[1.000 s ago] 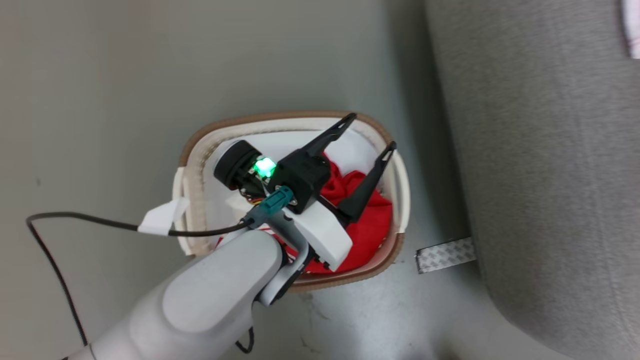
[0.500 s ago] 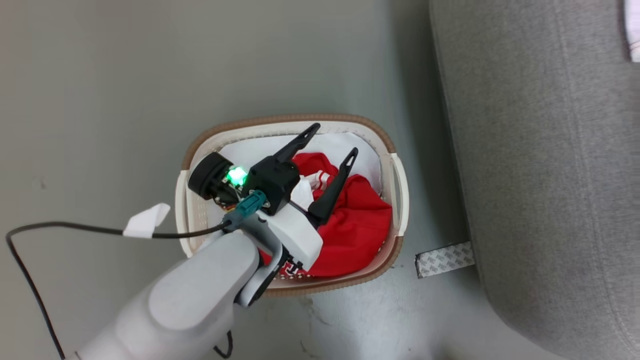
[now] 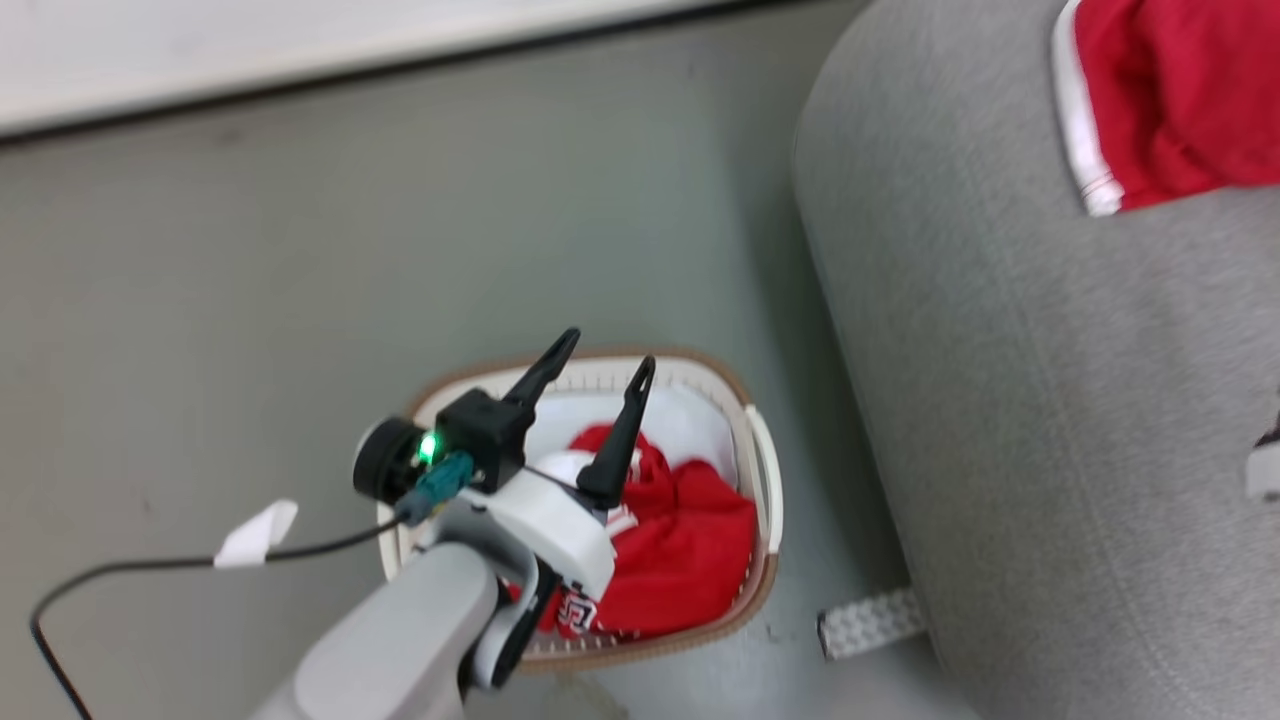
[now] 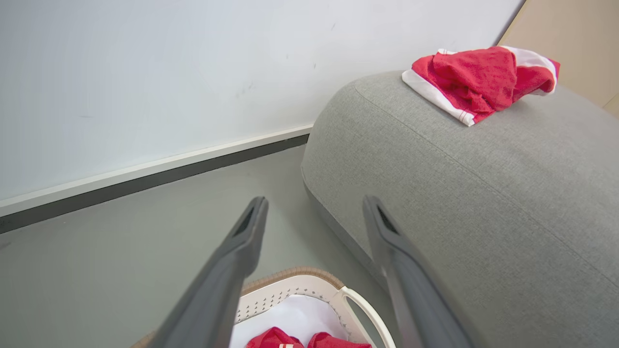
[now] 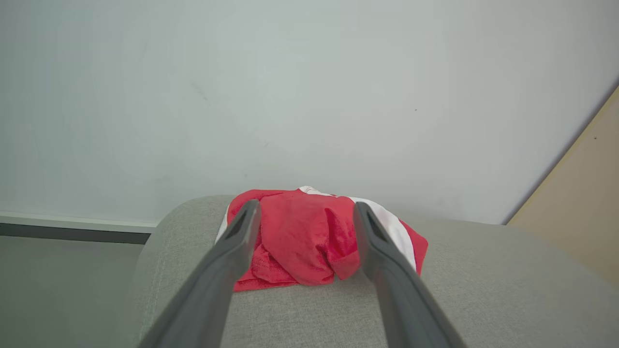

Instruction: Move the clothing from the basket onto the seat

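Observation:
Red clothing (image 3: 690, 560) with white stripes lies crumpled in the oval cream basket (image 3: 768, 480), over a white liner (image 3: 690, 430). My left gripper (image 3: 610, 350) hangs open and empty above the basket's left half, clear of the fabric. In the left wrist view that gripper (image 4: 314, 200) points past the basket's rim (image 4: 295, 290) toward the floor and the seat. The light-grey seat (image 3: 1050, 450) stands right of the basket, and a red and white garment (image 3: 1180, 90) lies on its far end. My right gripper (image 5: 305, 204) is open over the seat (image 5: 483, 290), short of that garment (image 5: 300, 241).
A patterned grey strip (image 3: 868, 620) lies on the floor between basket and seat. A black cable with a white tag (image 3: 255, 530) trails from my left wrist. A pale wall with dark skirting (image 4: 145, 179) runs behind, and a beige panel (image 5: 580, 193) stands at the right.
The head camera has moved, so the whole picture has shifted and the wall and the garment on the seat now show. My left gripper has drawn back leftward over the basket, still open and empty.

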Tool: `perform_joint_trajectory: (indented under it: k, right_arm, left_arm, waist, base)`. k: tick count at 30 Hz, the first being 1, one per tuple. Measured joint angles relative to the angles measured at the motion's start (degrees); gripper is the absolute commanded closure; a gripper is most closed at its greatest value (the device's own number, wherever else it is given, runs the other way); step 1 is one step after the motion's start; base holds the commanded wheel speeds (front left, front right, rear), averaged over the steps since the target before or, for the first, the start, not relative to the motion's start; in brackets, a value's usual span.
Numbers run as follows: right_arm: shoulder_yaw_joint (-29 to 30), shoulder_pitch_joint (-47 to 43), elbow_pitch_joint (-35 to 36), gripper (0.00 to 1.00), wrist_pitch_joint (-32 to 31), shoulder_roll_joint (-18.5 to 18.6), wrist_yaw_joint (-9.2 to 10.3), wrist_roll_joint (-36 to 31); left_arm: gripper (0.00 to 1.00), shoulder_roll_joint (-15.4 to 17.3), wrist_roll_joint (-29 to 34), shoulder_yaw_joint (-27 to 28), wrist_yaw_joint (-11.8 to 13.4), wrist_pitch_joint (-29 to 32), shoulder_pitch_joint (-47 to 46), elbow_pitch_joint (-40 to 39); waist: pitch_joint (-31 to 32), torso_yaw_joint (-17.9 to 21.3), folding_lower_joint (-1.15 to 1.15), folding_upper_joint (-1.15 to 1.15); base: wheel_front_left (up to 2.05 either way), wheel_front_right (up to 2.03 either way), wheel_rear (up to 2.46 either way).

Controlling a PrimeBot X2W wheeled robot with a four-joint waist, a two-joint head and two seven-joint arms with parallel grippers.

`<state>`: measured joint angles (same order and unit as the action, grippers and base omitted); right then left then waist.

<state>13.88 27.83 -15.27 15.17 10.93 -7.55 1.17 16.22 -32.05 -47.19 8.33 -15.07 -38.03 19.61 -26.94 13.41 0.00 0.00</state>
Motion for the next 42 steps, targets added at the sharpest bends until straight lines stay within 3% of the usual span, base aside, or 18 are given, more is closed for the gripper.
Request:
perform_joint_trajectory:
  k: [8,17,34,42]
  right_arm:
    - [-3.7,-8.6,3.5,0.0,0.0,-0.1,0.0,0.0]
    - [-6.5,-16.9,4.2,0.0,0.0,-0.6,0.0,0.6]
    - [-7.8,-27.4,3.3,0.0,0.0,-5.7,0.0,1.0]
    - [-8.3,-29.5,2.2,0.0,0.0,-7.4,0.0,1.0]
  left_arm:
    - [0.0,-3.4,2.9,8.4,-1.3,-0.1,10.4,-2.9]
    - [0.0,-7.3,7.8,18.5,-3.5,-0.1,20.8,-4.7]
    - [0.0,-11.4,17.1,35.0,-5.9,-0.1,35.5,-9.0]
    - [0.0,-12.5,19.7,38.4,-8.2,-0.1,38.2,-9.2]
  waist:
    - [9.5,-1.6,-0.02,0.0]
    - [17.6,-6.7,-0.02,0.0]
    - [26.5,-13.7,-0.01,0.0]
    - [28.1,-14.6,-0.01,0.0]
  base:
    - [0.0,0.0,0.0]
    - [0.0,0.0,0.0]
    - [0.0,0.0,0.0]
    - [0.0,0.0,0.0]
